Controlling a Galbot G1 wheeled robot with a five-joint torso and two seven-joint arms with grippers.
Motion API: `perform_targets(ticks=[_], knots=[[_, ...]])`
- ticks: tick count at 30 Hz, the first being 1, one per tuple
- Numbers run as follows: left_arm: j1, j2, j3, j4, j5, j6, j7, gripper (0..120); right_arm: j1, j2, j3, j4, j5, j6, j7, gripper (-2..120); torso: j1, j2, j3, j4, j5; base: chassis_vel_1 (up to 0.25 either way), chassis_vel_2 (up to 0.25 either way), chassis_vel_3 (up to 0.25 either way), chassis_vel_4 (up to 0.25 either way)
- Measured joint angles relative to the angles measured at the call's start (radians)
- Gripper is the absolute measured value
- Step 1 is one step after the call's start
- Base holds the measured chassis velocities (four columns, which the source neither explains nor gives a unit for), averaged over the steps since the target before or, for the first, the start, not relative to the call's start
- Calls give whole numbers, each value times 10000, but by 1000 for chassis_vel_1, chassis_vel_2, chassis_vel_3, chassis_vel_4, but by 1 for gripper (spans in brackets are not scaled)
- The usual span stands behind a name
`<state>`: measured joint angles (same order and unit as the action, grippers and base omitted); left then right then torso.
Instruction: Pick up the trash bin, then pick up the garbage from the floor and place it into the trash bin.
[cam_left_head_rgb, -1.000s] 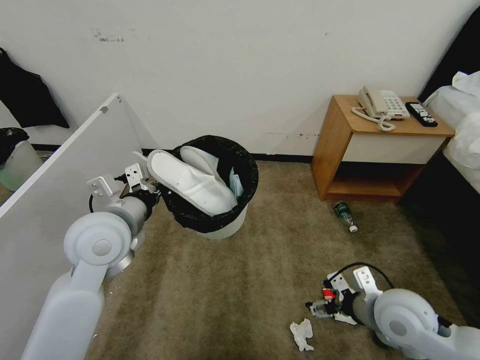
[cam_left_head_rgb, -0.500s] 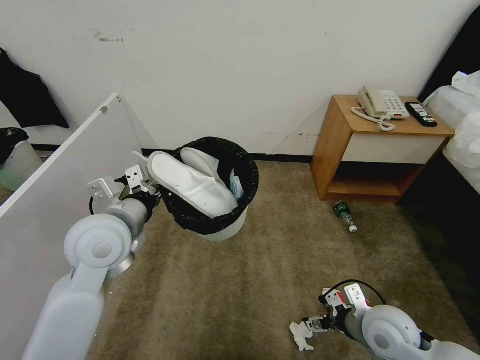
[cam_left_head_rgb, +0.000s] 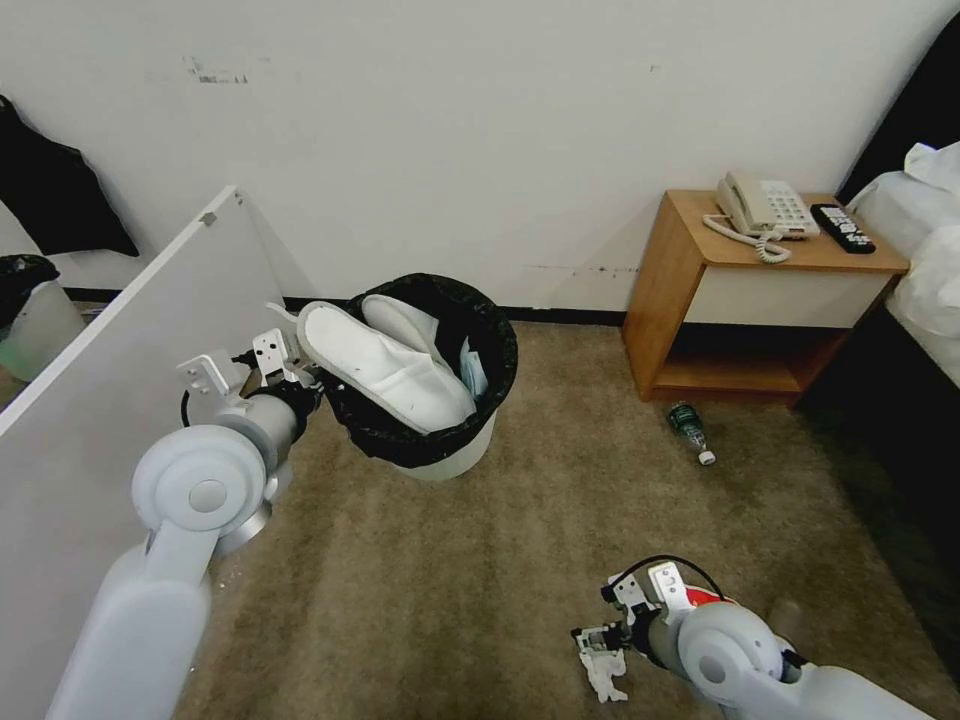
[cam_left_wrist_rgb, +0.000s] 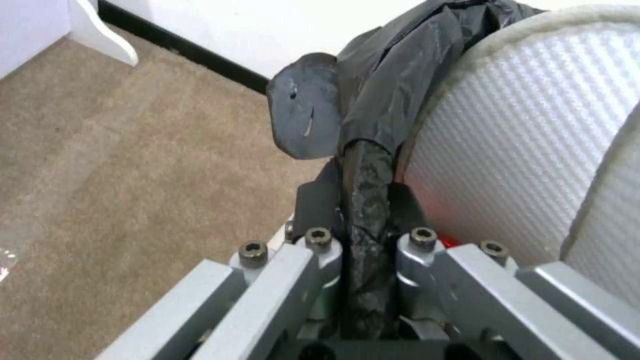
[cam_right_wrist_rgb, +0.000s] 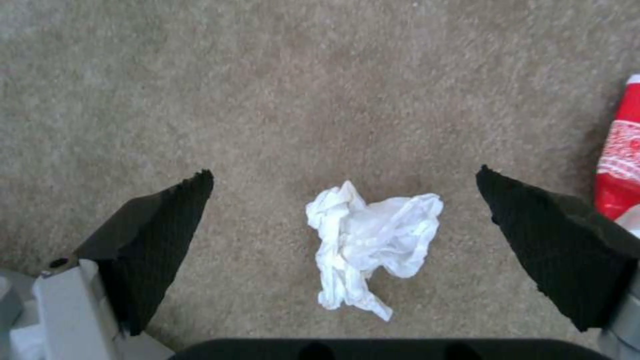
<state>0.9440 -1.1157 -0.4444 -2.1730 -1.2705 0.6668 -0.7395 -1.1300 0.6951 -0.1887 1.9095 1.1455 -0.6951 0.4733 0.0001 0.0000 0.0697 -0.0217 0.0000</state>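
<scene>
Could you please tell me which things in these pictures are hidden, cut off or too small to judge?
- Trash bin: in the head view the two slippers hide what lies deeper inside.
- Red-white wrapper: cut off by the right wrist view's edge and partly behind the right gripper's finger.
- Bottle: label too small to read in the head view.
- Left gripper: its clamp on the bin's rim is covered by the black bag in the left wrist view.

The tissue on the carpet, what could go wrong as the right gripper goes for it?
The right gripper hangs open over the crumpled tissue; thin and flat on the carpet, it may slip the jaws. A red-white wrapper lies close beside one finger and could get nudged or caught. The left gripper pinches only the rim of the trash bin, and a slipper overhangs it.
</scene>
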Motion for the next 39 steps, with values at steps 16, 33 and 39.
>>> perform_targets(ticks=[16, 33, 39], knots=[[-87, -33, 6, 180, 0, -4, 51, 4, -296, 94, 124, -658, -691, 433, -517, 100, -1, 0, 0, -1, 0, 0, 0, 0, 0], [-47, -48, 2, 111, 17, -7, 44, 4, 1, 517, -246, -1239, -1046, 556, -712, 100, 0, 0, 0, 0, 0, 0, 0, 0, 0], [-15, -38, -17, 78, 21, -8, 37, 4, -163, 523, -247, -1324, -1106, 558, -719, 100, -1, 1, 0, -1, 0, 0, 0, 0, 0]])
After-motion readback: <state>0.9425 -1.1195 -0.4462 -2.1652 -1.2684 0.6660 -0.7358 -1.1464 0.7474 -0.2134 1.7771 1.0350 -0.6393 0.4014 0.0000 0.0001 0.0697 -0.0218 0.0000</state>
